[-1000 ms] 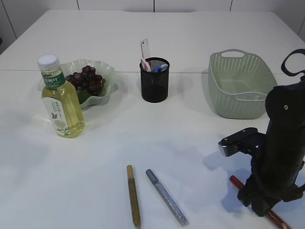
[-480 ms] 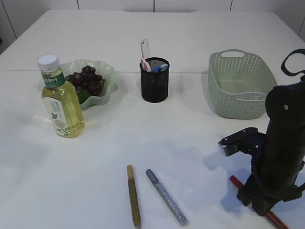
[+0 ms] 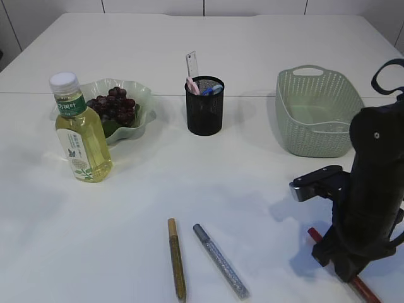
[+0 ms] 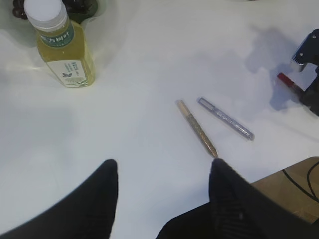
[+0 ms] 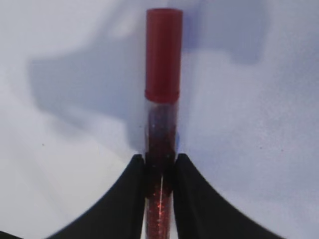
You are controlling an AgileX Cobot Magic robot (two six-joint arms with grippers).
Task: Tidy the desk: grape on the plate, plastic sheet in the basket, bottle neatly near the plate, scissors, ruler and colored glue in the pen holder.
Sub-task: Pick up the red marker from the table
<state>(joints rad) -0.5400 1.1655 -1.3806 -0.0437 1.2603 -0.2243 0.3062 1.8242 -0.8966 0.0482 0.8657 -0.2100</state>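
Red glitter glue is pinched mid-barrel between the right gripper fingertips on the table, its axis running toward eleven o'clock, cap farthest, while the pen holder stands well away toward ten o'clock.

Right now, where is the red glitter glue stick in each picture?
Exterior view: the red glue stick lies at the lower right, mostly hidden under the right pincer.
Left wrist view: only its red cap shows at the right edge, beside the black arm.
Right wrist view: it fills the middle, pinched between the two black fingers.
Shared landmark: the black right pincer itself, beside or around the stick in every view.
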